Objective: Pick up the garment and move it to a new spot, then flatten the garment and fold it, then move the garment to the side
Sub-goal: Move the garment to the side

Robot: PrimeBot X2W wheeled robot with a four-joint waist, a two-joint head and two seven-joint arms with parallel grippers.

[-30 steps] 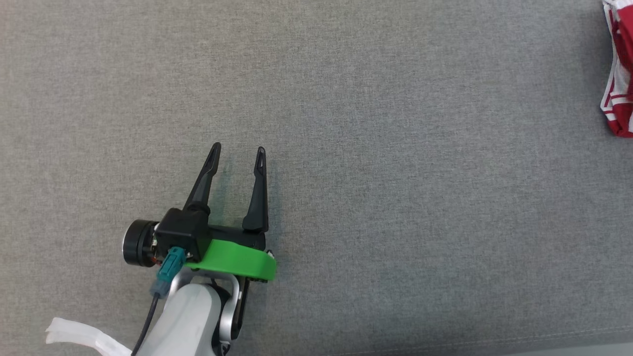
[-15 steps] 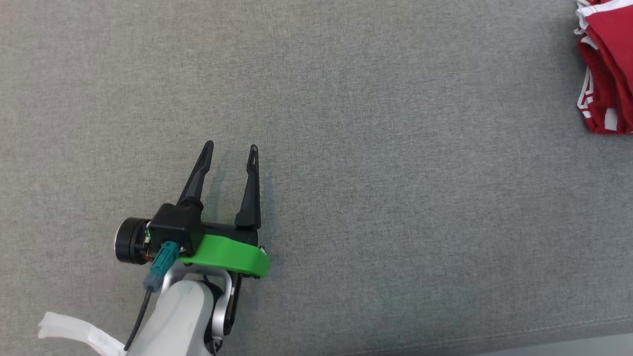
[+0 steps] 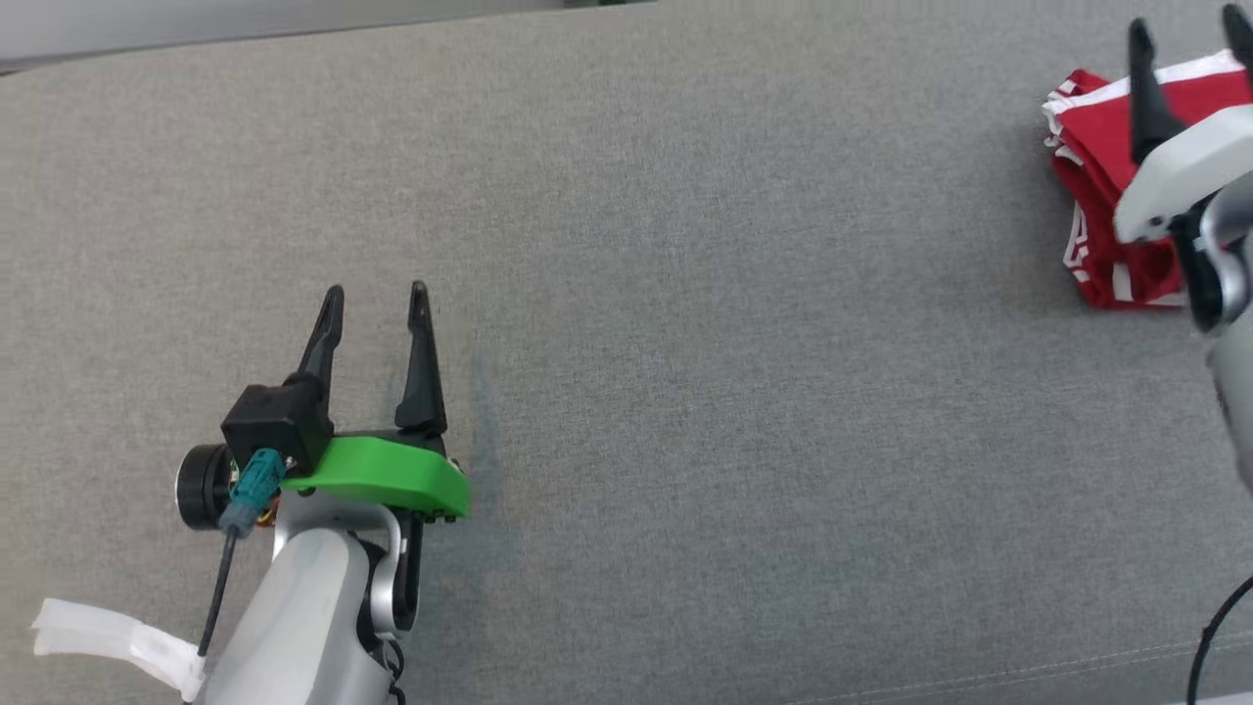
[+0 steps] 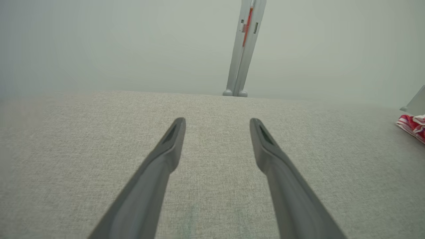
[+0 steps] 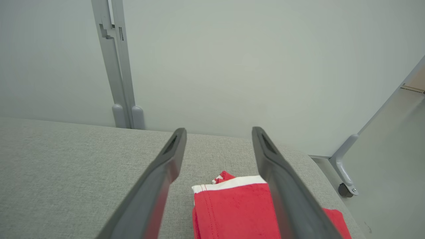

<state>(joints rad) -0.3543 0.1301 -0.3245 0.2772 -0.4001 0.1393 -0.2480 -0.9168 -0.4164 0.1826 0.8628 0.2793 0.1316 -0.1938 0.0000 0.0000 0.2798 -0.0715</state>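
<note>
The red garment point(image 3: 1091, 147) with white stripes lies folded in a compact bundle on the grey fabric surface point(image 3: 685, 294), close to that surface's right edge. Over the garment hangs the right gripper point(image 3: 1186, 20), its two dark fingers spread apart with nothing between them. In the right wrist view the cloth point(image 5: 232, 209) shows below the gap and under one finger; whether they touch it cannot be told. Beyond the garment stands a pale wall with a grey upright post point(image 5: 116, 66). Well apart from the garment, far across the surface, the left gripper point(image 3: 377, 290) also holds its fingers spread and empty.
</note>
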